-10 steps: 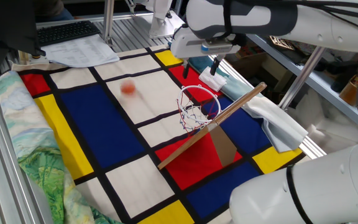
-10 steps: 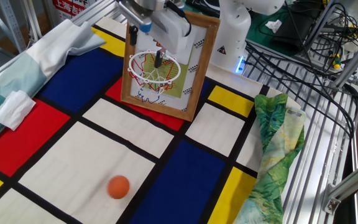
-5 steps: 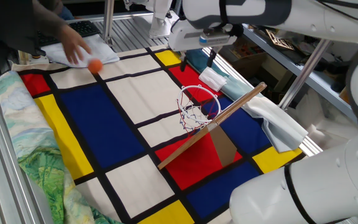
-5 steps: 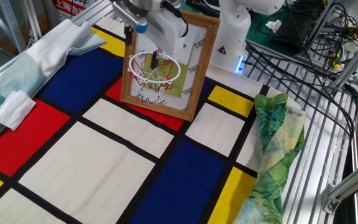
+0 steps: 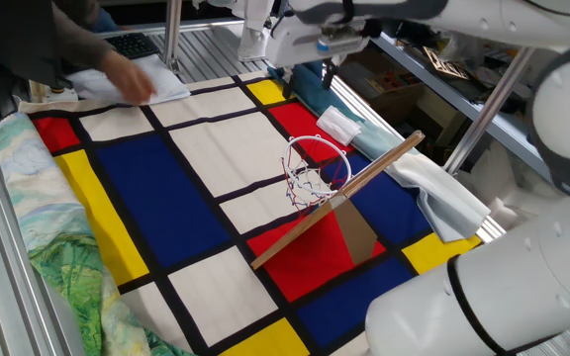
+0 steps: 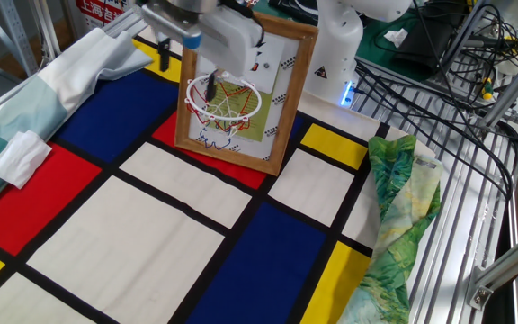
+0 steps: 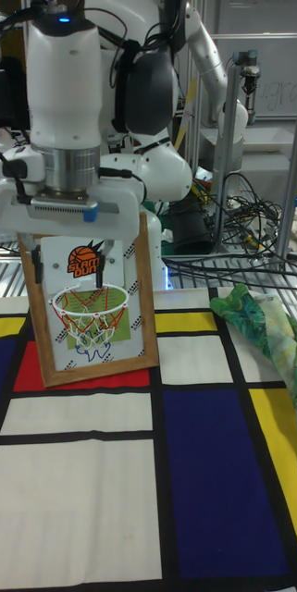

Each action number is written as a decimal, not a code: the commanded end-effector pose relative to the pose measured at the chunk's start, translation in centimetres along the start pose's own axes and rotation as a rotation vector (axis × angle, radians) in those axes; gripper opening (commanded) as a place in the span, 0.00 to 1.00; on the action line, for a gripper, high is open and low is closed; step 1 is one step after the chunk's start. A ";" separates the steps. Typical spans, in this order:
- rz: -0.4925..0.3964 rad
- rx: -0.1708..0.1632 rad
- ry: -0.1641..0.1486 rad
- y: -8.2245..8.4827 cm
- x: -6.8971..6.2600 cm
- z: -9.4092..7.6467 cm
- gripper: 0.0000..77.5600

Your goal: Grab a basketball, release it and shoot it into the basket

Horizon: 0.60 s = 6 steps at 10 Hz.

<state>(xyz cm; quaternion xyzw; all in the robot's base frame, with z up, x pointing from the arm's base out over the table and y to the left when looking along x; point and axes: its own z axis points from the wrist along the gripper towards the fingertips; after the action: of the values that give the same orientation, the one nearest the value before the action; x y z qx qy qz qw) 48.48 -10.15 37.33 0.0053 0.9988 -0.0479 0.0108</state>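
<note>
fingers [image 7: 69, 264] apart, empty | basket [image 7: 92, 307] net empty

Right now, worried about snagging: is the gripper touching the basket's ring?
Apart. One fixed view shows the gripper above the ring, with tablecloth visible between.

A cloth [image 6: 133, 243] of red, blue, yellow and white blocks with black lines covers the tabletop. Aluminium framing [image 6: 475, 225] runs along its edges. A green patterned fabric [image 6: 394, 216] drapes one edge. Black cables [image 6: 439, 81] trail behind. A keyboard [image 5: 107, 47] sits beyond the far corner.
</note>
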 end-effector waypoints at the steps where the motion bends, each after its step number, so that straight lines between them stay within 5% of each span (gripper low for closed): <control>1: -0.035 -0.003 0.021 -0.8 -2.6 -0.9 1.00; 6: -0.014 0.000 0.054 -0.8 -2.6 -0.9 1.00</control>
<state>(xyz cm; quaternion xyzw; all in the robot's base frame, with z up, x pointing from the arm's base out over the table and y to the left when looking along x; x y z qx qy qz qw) 51.02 -10.88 38.21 0.0019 0.9988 -0.0470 -0.0147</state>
